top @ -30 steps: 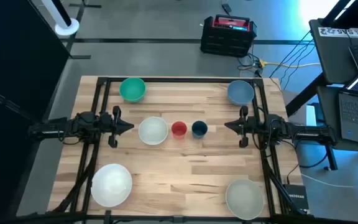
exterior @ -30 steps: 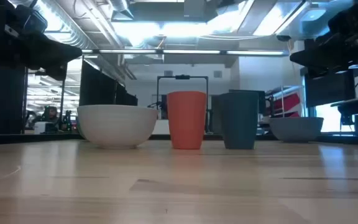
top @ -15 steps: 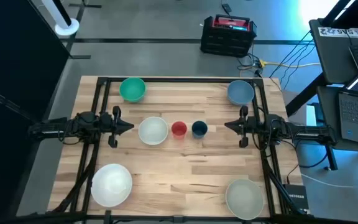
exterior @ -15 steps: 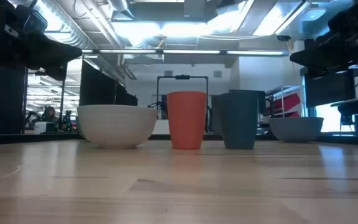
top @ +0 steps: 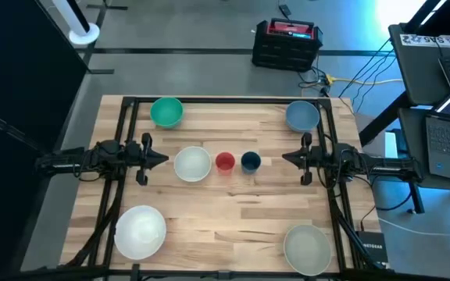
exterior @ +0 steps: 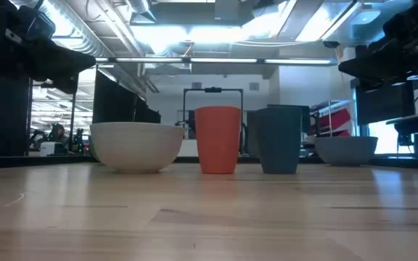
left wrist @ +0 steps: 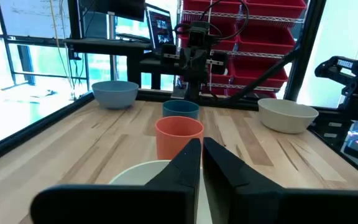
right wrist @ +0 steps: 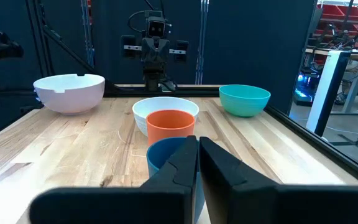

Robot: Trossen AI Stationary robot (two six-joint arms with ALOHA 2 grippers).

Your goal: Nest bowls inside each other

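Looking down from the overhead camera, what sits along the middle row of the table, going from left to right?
Left hand, shut → medium white bowl → small red cup → small dark blue cup → right hand, shut.

I've got five bowls and two cups sitting upright and separate, none nested. White medium bowl (top: 192, 165), tiny red cup (top: 225, 161) and dark blue one (top: 250, 161) line up mid-table. Green bowl (top: 166, 112) and light blue bowl (top: 301, 116) are at the far corners, two big whitish bowls (top: 140, 231) (top: 308, 249) at the near corners.
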